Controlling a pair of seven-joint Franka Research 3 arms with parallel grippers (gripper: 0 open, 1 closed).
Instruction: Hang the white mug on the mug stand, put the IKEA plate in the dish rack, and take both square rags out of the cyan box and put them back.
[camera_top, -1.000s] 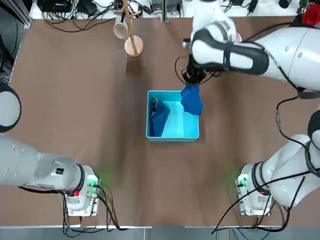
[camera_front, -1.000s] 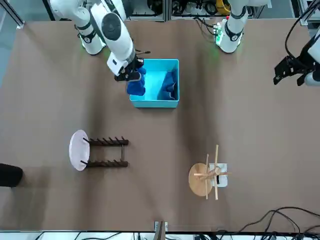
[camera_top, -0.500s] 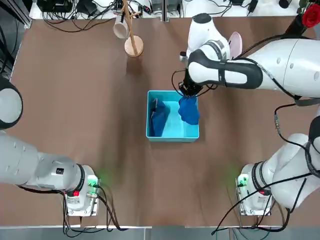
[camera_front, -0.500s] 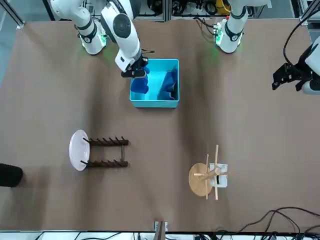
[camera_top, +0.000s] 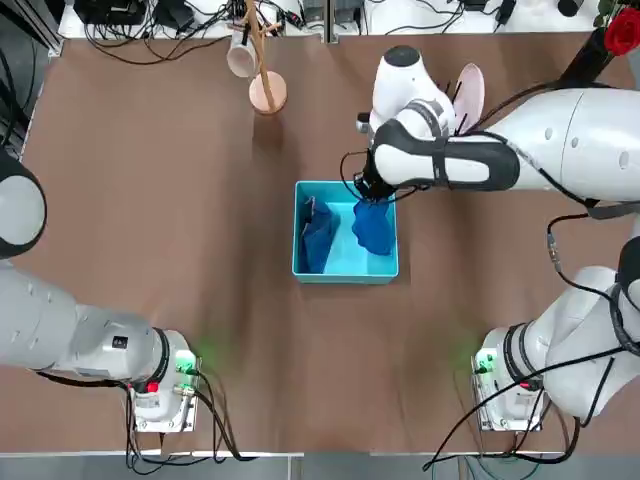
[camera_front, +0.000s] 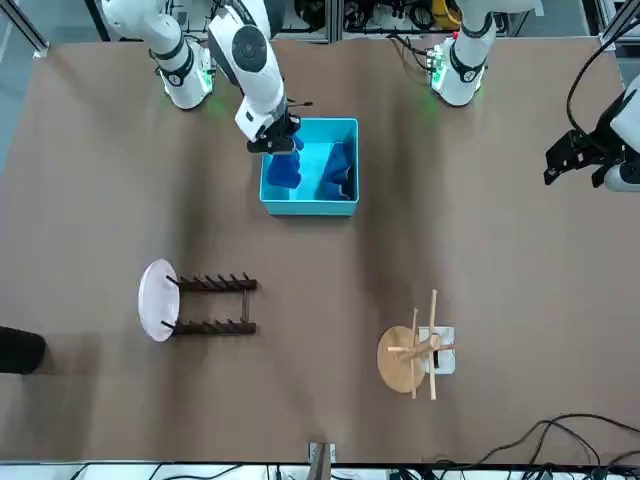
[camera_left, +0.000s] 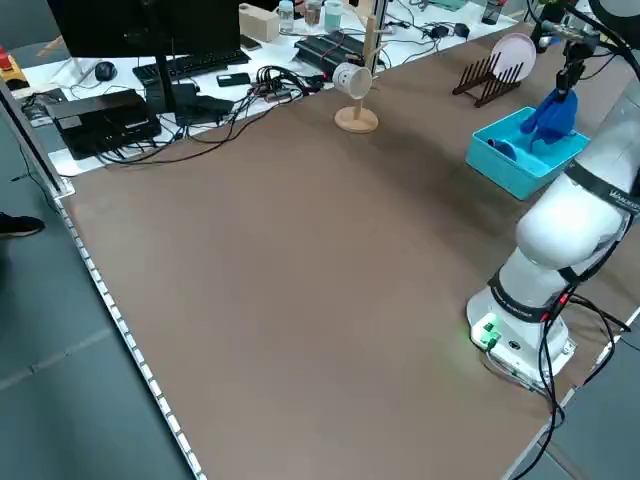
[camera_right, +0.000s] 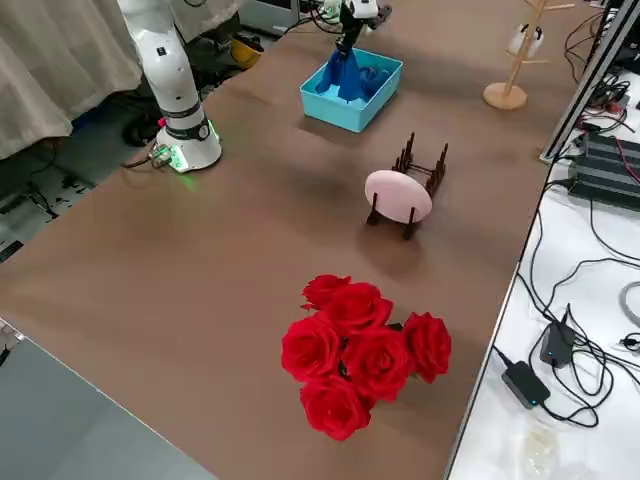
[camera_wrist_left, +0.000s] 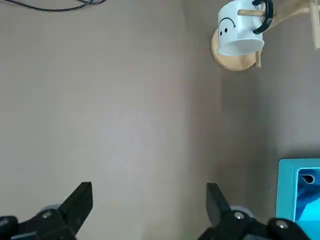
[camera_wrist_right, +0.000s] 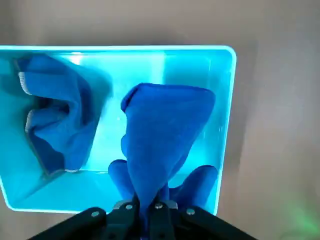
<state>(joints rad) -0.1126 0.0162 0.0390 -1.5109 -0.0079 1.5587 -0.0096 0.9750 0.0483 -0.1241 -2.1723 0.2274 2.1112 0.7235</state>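
Where the cyan box (camera_top: 348, 278) sits, the right gripper (camera_wrist_right: 149, 206) grips a rag (camera_wrist_right: 162, 135).

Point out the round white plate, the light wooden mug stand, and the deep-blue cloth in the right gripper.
White plate (camera_front: 158, 300): front view, its face.
Mug stand (camera_top: 267, 93): top view, round base.
Gripped cloth (camera_wrist_right: 162, 125): right wrist view, upper folds.

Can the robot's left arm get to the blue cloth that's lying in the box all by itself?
Probably yes: the left gripper is open, and nothing stands on the table between it and that cloth.
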